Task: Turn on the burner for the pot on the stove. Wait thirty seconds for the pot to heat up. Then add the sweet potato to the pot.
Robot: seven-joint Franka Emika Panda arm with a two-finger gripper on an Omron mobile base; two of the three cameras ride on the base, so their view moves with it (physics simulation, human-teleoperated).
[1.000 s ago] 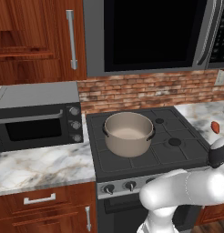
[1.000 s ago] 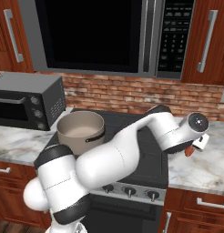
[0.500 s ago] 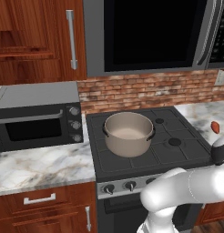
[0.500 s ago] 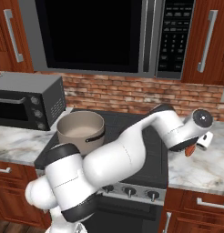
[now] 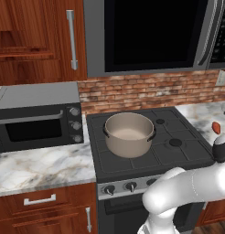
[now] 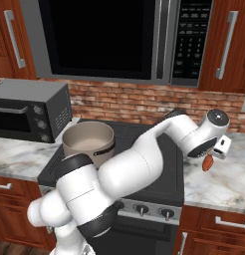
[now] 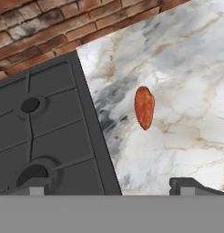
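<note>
Pot (image 5: 129, 134): sits upright on the stove (image 5: 178, 155), centre of the left base view, on the front-left grate section. Its pale inside appears empty, ready to receive the tuber.
Burner: under the pot, hidden by the pot's base. No flame can be made out, so its state cannot be told.
Knobs (image 5: 130, 186): row on the steel front strip, lower centre of the left base view. Their settings are too small to read.
Sweet potato (image 7: 144, 108): lies flat on the marbled table (image 7: 186, 68), centre right of the hand view, apart from the stove's edge. It also appears at the right edge of the left base view (image 5: 216, 127) and beside the wrist in the right base view (image 6: 208, 163).
Pincer (image 7: 111, 189): released, jaws spread wide, nothing between them. Both tips stand at the bottom of the hand view with the tuber above and between them, untouched.
Reason for pose: the hand looks down over the table with the tuber near the centre line, judged to be an approach for a top pick.
Toaster oven (image 5: 39, 116): on the table at the left of the left base view, not involved.
Next move, judged: descend straight, straddle the tuber across its narrow width, then clench.
Risk, judged: the tapered ends may let it roll or slip out.
</note>
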